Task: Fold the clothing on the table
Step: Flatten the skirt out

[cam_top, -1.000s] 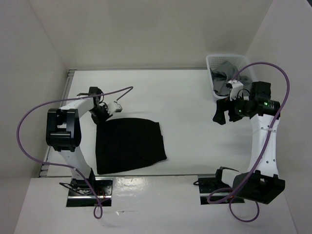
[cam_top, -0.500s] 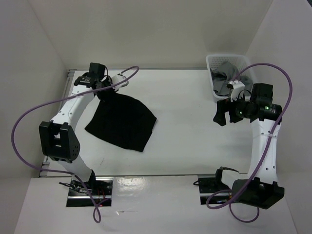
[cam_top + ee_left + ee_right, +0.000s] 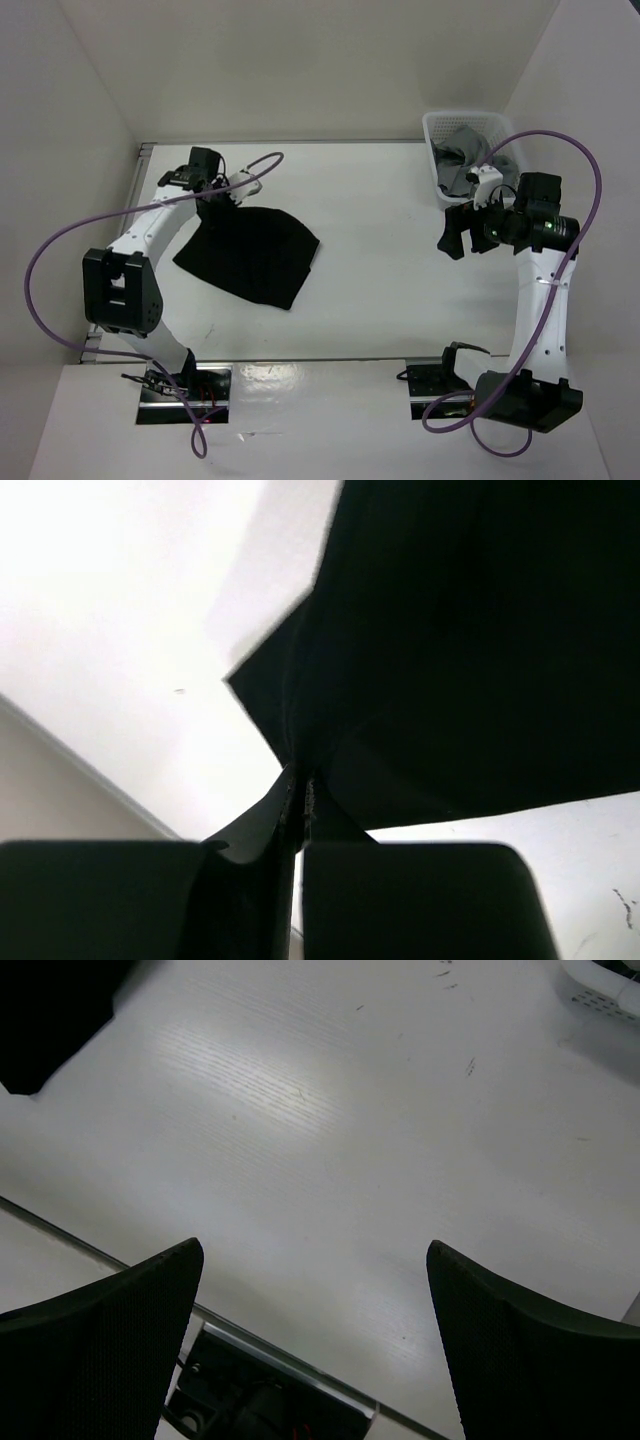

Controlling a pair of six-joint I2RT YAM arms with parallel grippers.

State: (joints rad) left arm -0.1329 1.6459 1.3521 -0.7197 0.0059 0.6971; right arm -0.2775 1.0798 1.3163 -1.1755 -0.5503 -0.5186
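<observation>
Clothing [image 3: 250,255] lies left of centre in the overhead view, a skewed black sheet on the white bench [image 3: 390,290]. My left tool [image 3: 213,192] is closed tight on its upper-left corner, lifting it slightly. My right tool [image 3: 455,232] hangs wide apart and empty at the right of the frame, near the basket [image 3: 440,125]. To fold well, I judge I should lift that corner high, taking the whole cloth up off the table, so the cloth lays flat without bunching.

clothing [image 3: 450,660] cut off at frame edge, basket [image 3: 605,985] mostly cropped
</observation>
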